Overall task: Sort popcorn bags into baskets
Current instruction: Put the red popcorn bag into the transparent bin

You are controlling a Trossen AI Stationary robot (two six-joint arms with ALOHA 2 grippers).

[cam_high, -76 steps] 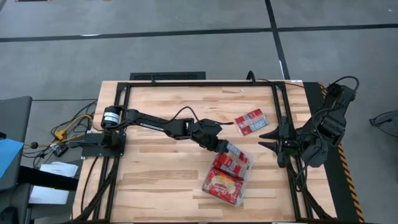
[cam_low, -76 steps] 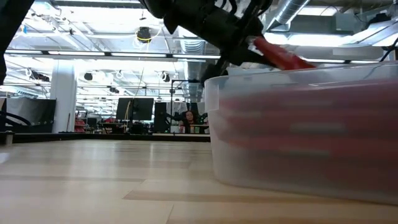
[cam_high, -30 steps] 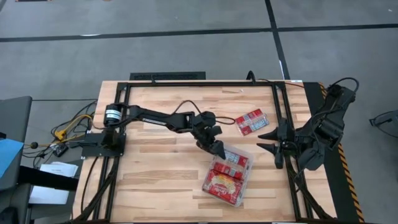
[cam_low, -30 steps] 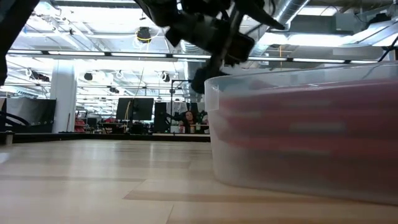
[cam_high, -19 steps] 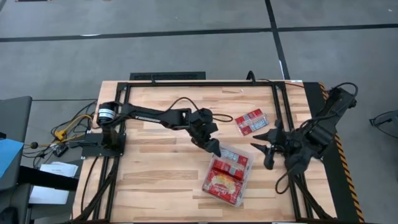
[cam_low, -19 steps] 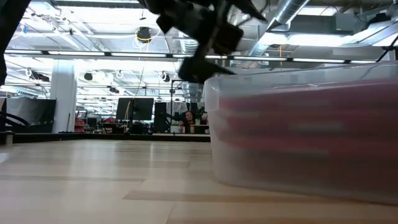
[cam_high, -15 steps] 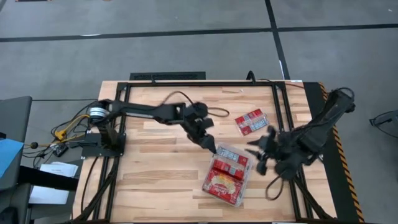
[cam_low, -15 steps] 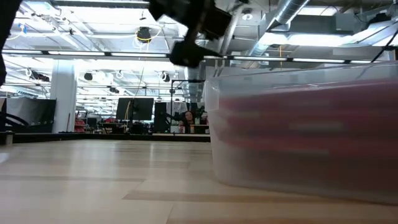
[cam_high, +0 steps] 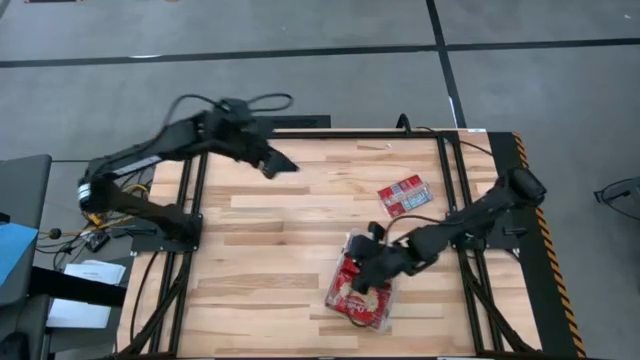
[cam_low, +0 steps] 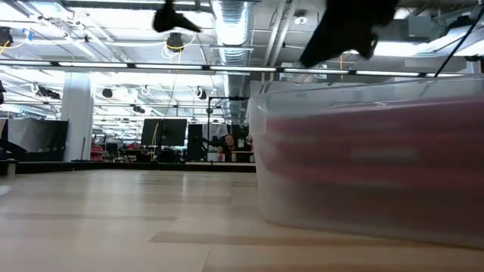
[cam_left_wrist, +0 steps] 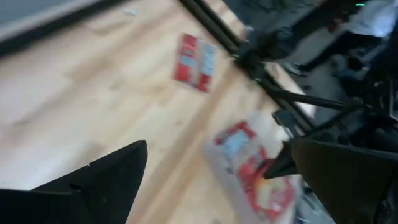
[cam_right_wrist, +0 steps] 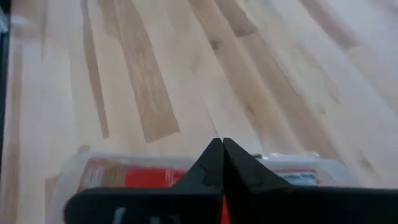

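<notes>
Right gripper (cam_high: 366,272) pinched shut, empty, over tray (cam_high: 352,312); loose packet (cam_high: 404,194) lies beyond, nearer it; left gripper (cam_high: 277,163) wide, far.

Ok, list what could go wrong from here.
1. The right claw is shut and low over the clear plastic rectangular tray; it could snag a packed red popcorn bag or shove the tray.
2. One red packet lies alone on the wooden table, easily missed.
</notes>
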